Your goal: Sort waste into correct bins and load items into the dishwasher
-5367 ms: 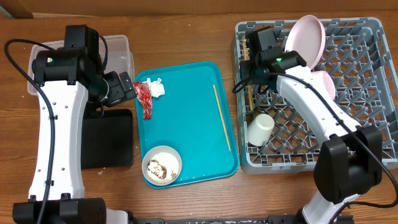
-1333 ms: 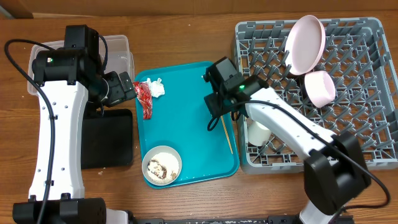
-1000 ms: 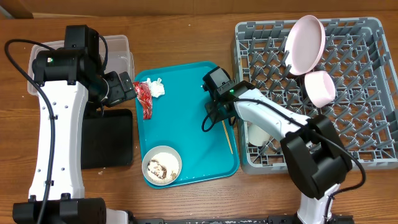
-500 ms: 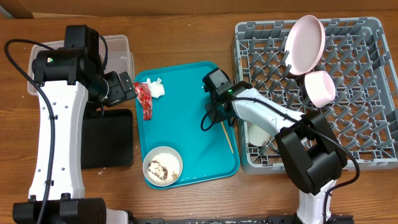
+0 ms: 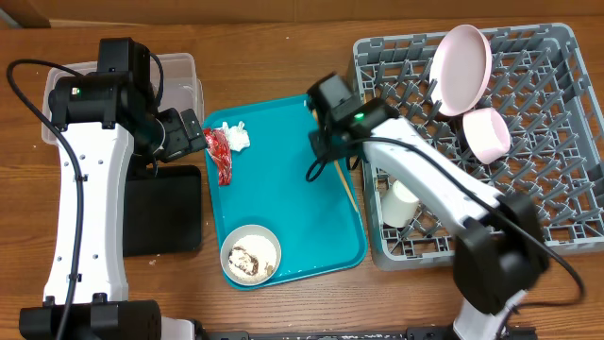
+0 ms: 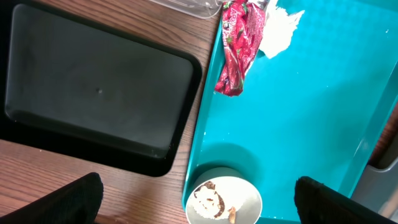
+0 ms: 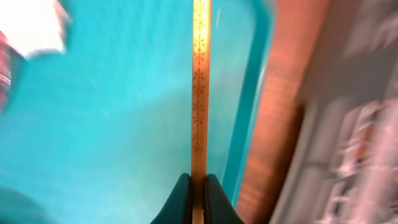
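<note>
A thin wooden chopstick (image 7: 199, 93) is pinched between my right gripper's (image 7: 198, 186) shut fingers, over the right side of the teal tray (image 5: 283, 203). In the overhead view the chopstick (image 5: 350, 194) slants down from my right gripper (image 5: 332, 151). My left gripper (image 5: 184, 132) stands open beside the red wrapper (image 5: 219, 151) and white tissue (image 5: 237, 133), holding nothing. The off-white bowl (image 5: 251, 255) with rice scraps sits at the tray's front. The dish rack (image 5: 566, 217) holds the plate (image 5: 461, 61), pink bowl (image 5: 486, 132) and white cup (image 5: 401, 203).
The clear tub (image 5: 179, 80) is at the back left, partly under my left arm. The black tray (image 5: 165, 217) lies in front of it, left of the teal tray. A strip of bare wood separates the teal tray from the rack.
My right gripper has shut on the chopstick and drawn back a little toward the far edge of the tray with it. The left arm has not moved.
</note>
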Tool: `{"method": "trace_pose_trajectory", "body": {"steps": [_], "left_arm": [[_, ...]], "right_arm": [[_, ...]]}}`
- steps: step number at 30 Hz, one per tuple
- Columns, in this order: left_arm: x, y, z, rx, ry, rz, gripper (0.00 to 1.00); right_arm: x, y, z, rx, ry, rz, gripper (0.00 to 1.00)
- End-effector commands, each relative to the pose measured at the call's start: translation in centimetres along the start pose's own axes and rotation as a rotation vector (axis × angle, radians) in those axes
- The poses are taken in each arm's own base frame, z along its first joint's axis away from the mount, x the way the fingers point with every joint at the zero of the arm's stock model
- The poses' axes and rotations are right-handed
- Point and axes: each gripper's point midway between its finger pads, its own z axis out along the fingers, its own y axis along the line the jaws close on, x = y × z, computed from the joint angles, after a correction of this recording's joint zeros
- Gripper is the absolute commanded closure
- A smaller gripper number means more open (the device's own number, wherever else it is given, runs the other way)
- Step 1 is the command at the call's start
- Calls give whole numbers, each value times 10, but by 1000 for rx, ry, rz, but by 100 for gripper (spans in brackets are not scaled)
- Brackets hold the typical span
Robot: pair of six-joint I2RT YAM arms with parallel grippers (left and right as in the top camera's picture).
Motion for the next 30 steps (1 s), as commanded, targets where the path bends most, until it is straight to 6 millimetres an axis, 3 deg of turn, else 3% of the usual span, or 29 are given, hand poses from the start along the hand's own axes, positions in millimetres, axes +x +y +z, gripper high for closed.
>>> {"method": "trace_pose_trajectory", "body": {"steps": [1,9,15,19,20,21,22,23,27,30], "left_arm": [[-4,1,-2,-8,-15,-16,0],[-4,1,-2,-8,-15,-16,0],[-4,1,-2,-8,-15,-16,0],[-4,1,-2,-8,-16,-16,0],[-4,1,-2,-8,-15,-16,0],[-4,1,-2,-8,-15,-16,0],[-4,1,-2,-8,-16,-16,0],[-4,1,-2,-8,-15,-16,0],[-4,1,-2,-8,-15,-16,0],[-4,1,-2,-8,-16,-16,0]], "right_arm": [[-40,-31,-47,37,-165,64,96],[-45,-96,-39,100,-180,160,96],[-48,-107,-25,111,-171,65,96],[-43,-101,-11,83,-139,41,96],[-44,-98,-10,79,-139,36,83],[-44,-98,-10,84,-141,35,49],[-46,-98,-13,86,-147,37,32],[-48,-99,-17,91,-154,49,21],[-61,-95,-54,91,-207,105,18],[-72,-77,-100,55,-272,88,18]]}}
